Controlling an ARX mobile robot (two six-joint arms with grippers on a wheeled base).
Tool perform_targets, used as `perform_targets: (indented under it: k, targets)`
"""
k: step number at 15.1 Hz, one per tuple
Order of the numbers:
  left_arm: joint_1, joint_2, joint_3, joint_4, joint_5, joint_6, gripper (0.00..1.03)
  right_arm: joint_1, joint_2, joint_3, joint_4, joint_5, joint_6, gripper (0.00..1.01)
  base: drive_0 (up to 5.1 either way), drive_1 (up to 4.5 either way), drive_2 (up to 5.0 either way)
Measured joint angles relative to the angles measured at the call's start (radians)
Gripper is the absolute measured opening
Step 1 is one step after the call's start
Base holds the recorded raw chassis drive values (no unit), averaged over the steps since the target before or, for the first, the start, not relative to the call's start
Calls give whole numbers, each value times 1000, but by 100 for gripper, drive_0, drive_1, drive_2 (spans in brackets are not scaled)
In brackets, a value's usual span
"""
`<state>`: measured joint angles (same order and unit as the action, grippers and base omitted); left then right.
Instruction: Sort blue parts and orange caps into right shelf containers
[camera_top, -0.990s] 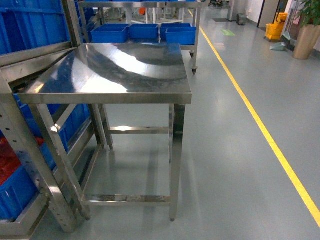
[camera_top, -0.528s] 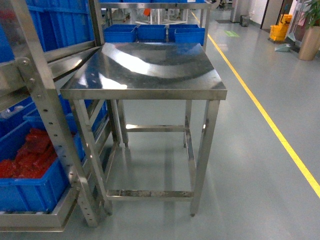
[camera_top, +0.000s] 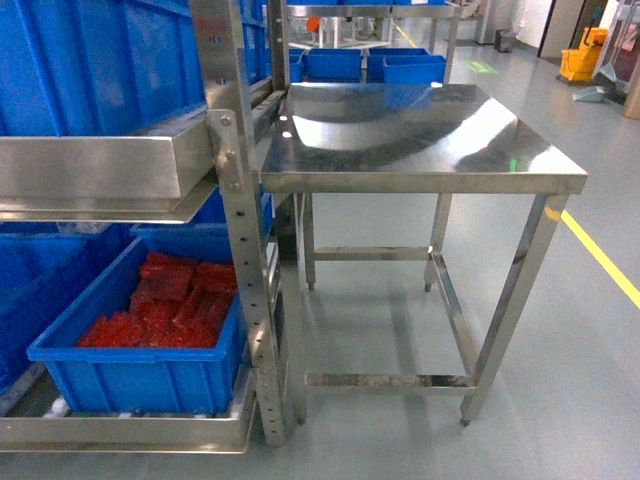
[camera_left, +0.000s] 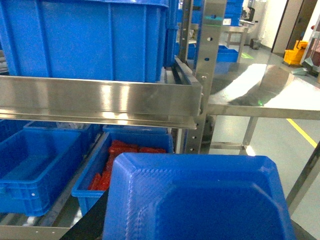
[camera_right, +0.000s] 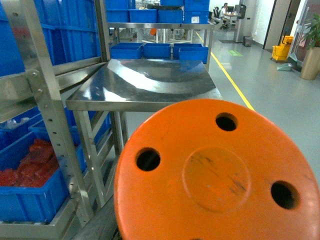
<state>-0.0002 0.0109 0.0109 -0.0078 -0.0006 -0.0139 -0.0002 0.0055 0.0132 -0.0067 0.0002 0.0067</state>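
A blue part (camera_left: 200, 200), a shallow moulded tray shape, fills the bottom of the left wrist view and hides the left gripper's fingers behind it. An orange cap (camera_right: 215, 180), round with three holes and dark scuffs, fills the lower right wrist view and hides the right gripper's fingers. Both ride in mid-air close to their cameras. Blue shelf containers stand on the steel rack: a tall one (camera_left: 85, 40) on the upper shelf, an empty one (camera_left: 35, 160) below, and one (camera_top: 130, 352) holding red pieces (camera_top: 170, 305). Neither gripper shows in the head view.
A bare steel table (camera_top: 420, 130) stands right beside the rack's perforated upright (camera_top: 245, 250). More blue crates (camera_top: 370, 65) sit on a far bench. A yellow floor line (camera_top: 600, 255) runs along the right, and a yellow mop bucket (camera_top: 583, 55) stands at the back.
The head view has swung left: the table slid to the right of the frame and the rack with its crate of red pieces came fully into view.
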Motion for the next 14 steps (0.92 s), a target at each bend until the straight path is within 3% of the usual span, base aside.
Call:
perform_targets:
  k: [14]
  targets:
    - [0, 0, 0, -2, 0, 0, 42, 0, 0, 0, -2, 0, 0, 45, -507, 237, 237]
